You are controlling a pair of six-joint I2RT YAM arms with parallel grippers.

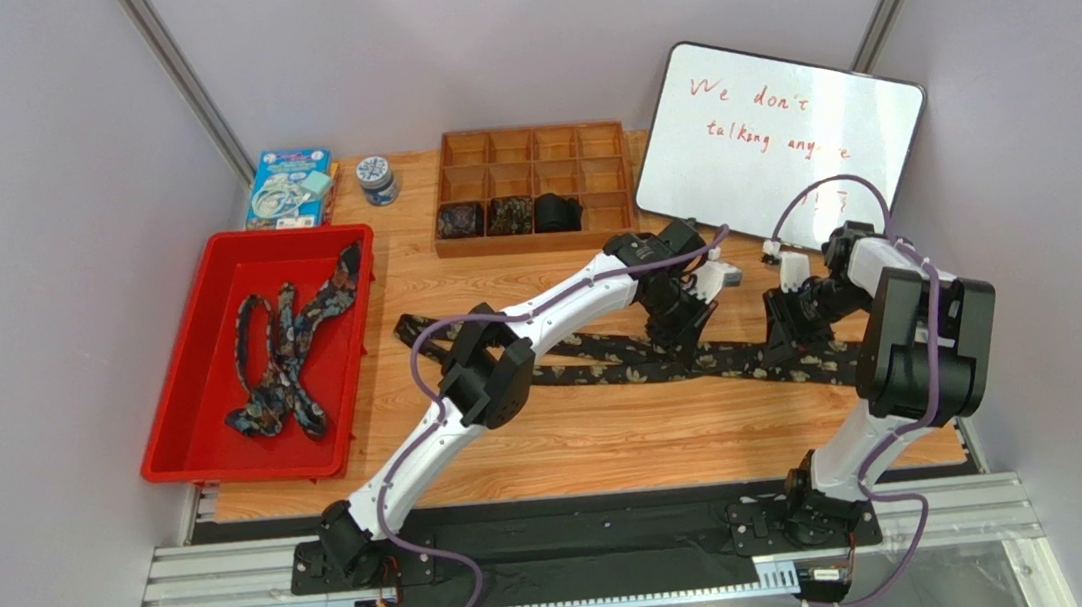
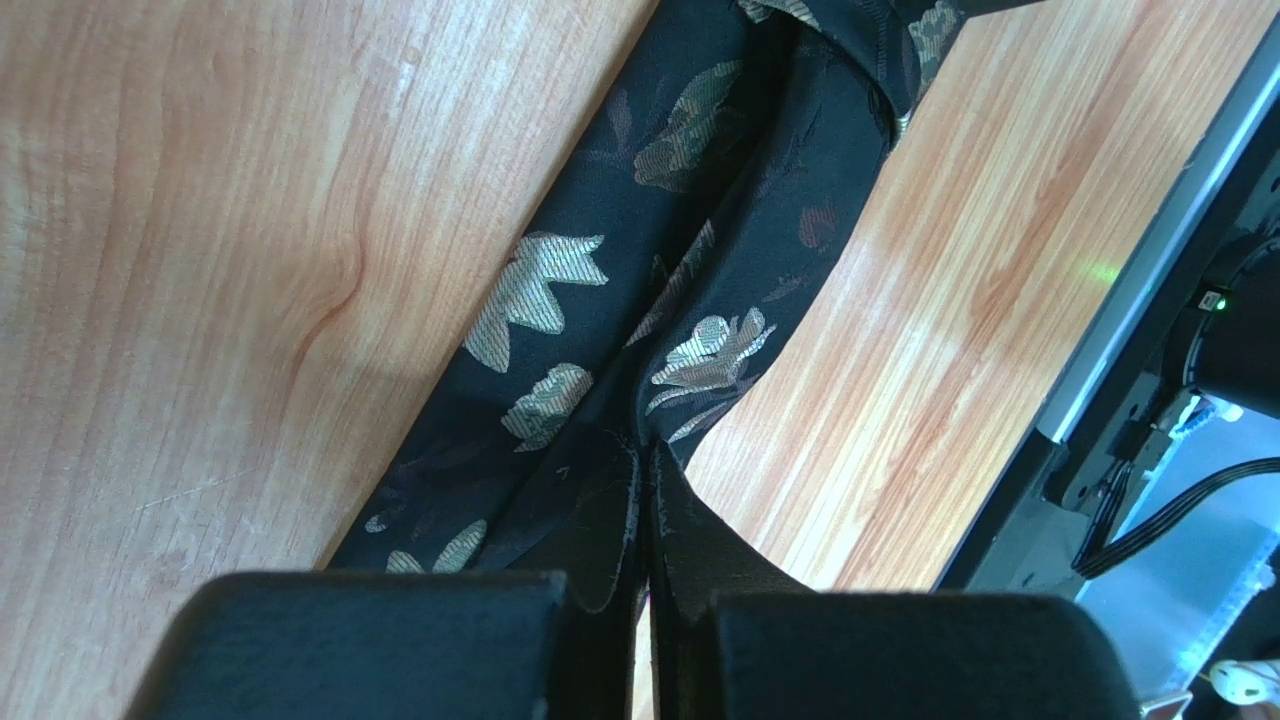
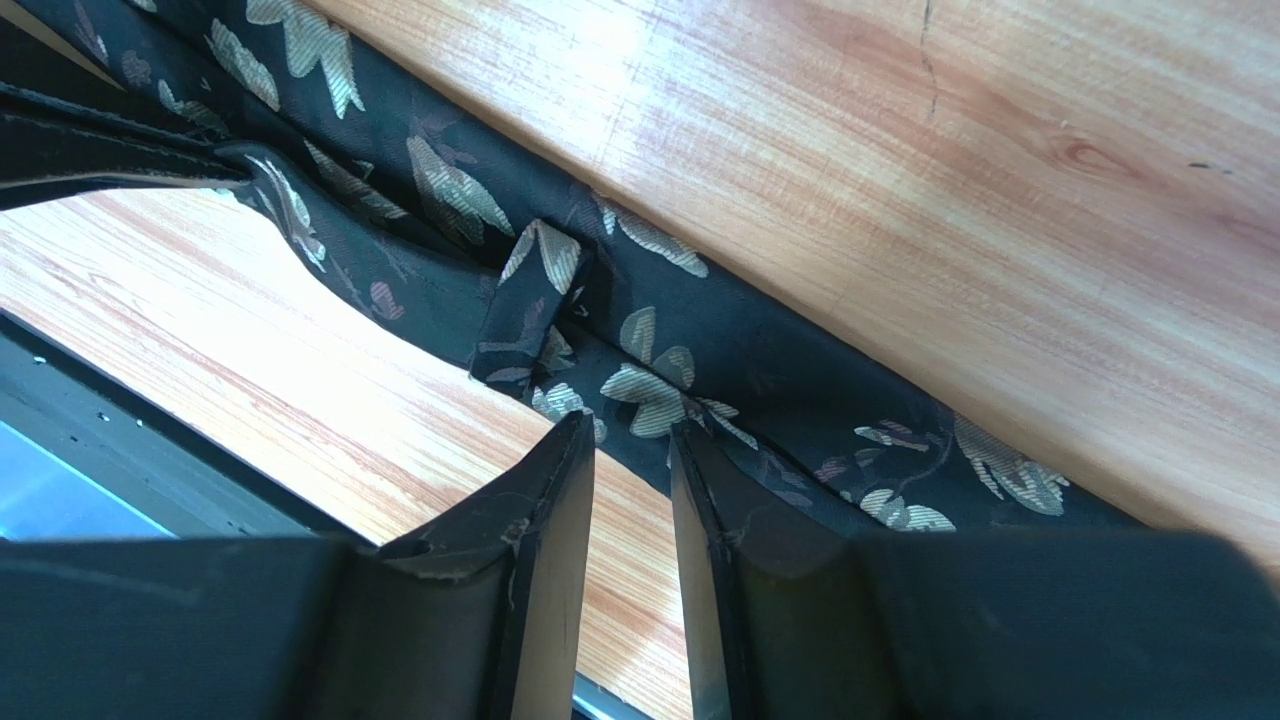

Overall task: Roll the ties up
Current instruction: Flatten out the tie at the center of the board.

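One tie (image 1: 629,362) lay across the counter (image 1: 577,443). Your left tool (image 2: 646,458) was together at its edge; whether it pinched cloth was unclear. Your right tool (image 3: 631,450) stood slightly apart, empty, above it. You needed a tight, square first turn. Three coils (image 1: 508,217) sat in the divided box's (image 1: 602,177) near row, and loose ties (image 1: 281,354) lay in the red tray (image 1: 248,473).

Black tie (image 2: 601,345) with pale gold and silver leaf motifs, just beyond the matte black fingers (image 2: 706,548). Beneath it, a warm orange-brown wood-grain table (image 2: 196,300). Far from the fingers: a red tray (image 1: 172,441), a white board (image 1: 786,127) with red handwriting.
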